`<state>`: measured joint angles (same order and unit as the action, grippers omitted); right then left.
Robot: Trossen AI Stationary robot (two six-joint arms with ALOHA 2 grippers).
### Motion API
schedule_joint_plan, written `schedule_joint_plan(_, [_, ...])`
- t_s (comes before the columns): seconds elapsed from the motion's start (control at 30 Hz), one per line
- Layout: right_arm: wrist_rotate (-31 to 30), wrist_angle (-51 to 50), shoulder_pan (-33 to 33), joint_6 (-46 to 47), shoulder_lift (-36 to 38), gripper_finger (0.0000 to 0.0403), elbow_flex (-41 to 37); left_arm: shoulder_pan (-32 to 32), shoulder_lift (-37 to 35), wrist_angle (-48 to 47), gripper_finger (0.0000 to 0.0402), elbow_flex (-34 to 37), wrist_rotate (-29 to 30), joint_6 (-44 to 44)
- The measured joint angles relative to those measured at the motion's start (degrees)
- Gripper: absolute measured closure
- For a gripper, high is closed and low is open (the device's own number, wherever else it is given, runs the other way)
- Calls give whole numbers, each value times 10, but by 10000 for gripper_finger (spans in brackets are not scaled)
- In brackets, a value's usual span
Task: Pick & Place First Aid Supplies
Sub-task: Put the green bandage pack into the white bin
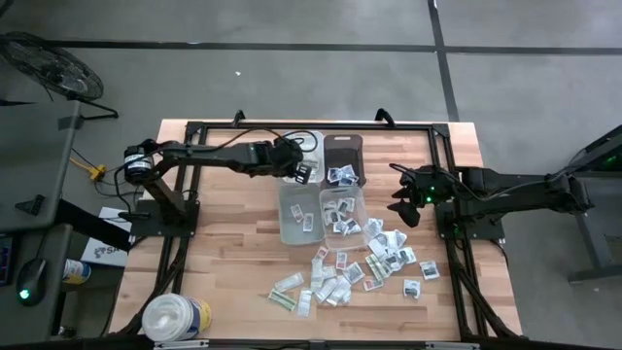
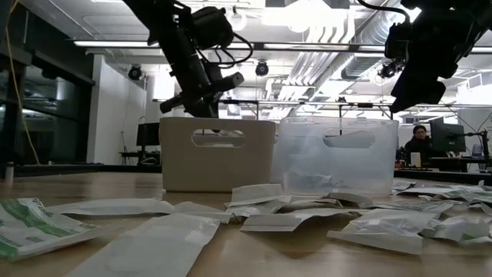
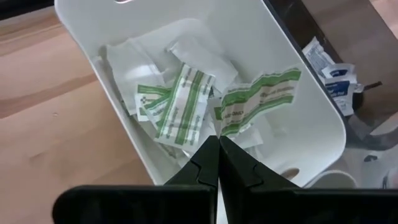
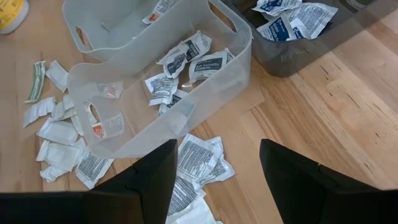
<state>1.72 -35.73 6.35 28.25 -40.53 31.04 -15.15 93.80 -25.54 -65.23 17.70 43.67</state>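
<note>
A green-striped packet (image 3: 258, 99) is pinched in the clenched left gripper (image 3: 219, 144) over the white bin (image 3: 292, 134), so release is best made low and centred above the packets already inside. The right gripper (image 4: 214, 163) is held spread and empty beside the clear bin (image 4: 239, 53). Flat white paper packets (image 1: 364, 267) are strewn on the table (image 1: 224, 253), some green-printed.

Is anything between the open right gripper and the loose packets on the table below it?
Nothing visible. The right gripper hangs open above the table, and the loose packets lie uncovered on the wood beside the clear bin. The left gripper is shut over the white bin, well clear.
</note>
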Motion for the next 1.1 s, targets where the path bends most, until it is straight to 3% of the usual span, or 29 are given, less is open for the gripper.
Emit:
schedule_joint_plan(0.37, [2,0,0,0,0,181,0,0,0,-24,388,0,-7,-23])
schedule_joint_plan(0.77, [4,0,0,2,0,181,0,-4,-9,-27,235,1,-42,-51])
schedule_joint_plan(1.1, [7,-1,0,3,0,181,0,21,-98,-93,242,1,-83,-138])
